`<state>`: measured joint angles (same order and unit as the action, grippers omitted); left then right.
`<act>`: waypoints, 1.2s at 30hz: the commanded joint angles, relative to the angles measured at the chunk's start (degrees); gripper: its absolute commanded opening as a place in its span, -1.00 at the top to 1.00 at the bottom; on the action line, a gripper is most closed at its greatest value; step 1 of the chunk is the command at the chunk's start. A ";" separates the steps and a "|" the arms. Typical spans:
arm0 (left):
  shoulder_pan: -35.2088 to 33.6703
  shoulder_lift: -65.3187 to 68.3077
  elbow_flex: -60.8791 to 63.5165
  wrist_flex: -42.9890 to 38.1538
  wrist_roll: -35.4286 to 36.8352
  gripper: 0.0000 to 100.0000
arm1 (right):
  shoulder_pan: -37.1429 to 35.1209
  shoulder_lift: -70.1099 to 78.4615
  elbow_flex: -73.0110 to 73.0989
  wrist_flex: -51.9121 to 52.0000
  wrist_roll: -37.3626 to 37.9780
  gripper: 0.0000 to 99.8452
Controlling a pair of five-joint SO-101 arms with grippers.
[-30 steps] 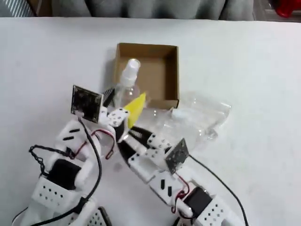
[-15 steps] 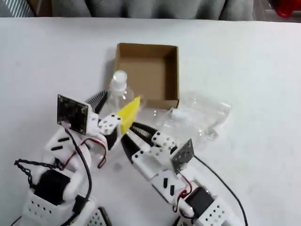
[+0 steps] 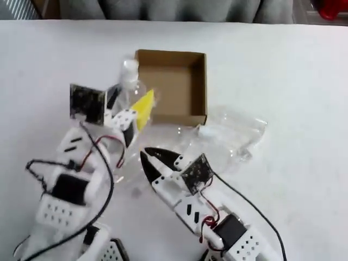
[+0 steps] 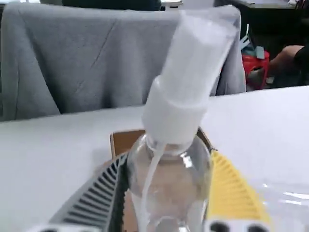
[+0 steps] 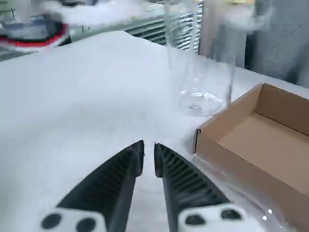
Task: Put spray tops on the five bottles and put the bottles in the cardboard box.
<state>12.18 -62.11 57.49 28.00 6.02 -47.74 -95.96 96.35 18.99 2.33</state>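
Holding one bottle (image 3: 126, 89) in the left claw (image 3: 128, 102), clamped across the clear belly, with the spray top (image 3: 129, 67) already seated. Hovering it at the upper-left corner of the cardboard box (image 3: 205, 81), centre-left of the high view, overlapping the left wall and not yet inside. Unable to tell whether its base is touching the bench (image 3: 293, 70).

Keeping the right claw (image 3: 157, 159) narrowed to a slit and gripping nothing, low in the frame's centre, well apart from the bottle. Noting a heap of clear bottles (image 3: 228, 136) lying just right of the box, toward its lower-right corner.

Judging the step in hand as boxing the capped bottle. For doing it well:
- Shifting right until the whole base is clearing the left wall.
- Keeping the bottle upright while lowering.
- Aiming for a corner, leaving room for four more.
- Opening only once the base is resting on the box floor, otherwise risking a tip on the rim.
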 commanded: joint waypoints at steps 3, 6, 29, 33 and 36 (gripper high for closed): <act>-0.66 14.90 -7.12 -18.46 0.53 0.91 | 3.03 -0.57 -0.09 2.33 3.25 0.97; -0.84 23.60 -13.71 -18.55 0.53 0.91 | 4.35 -0.57 -0.09 2.59 3.25 0.97; -7.60 75.21 -47.03 -25.49 0.44 0.91 | 4.53 -0.57 -0.09 2.59 3.25 0.97; -7.34 83.47 -50.90 -31.30 0.44 0.91 | 4.53 -0.57 -0.09 2.59 3.25 0.97; -7.69 88.31 -55.30 -32.88 0.44 0.91 | 4.53 -0.57 -0.09 2.59 3.25 0.97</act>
<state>5.32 22.90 10.29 -1.01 6.02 -43.87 -95.96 96.35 21.45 5.14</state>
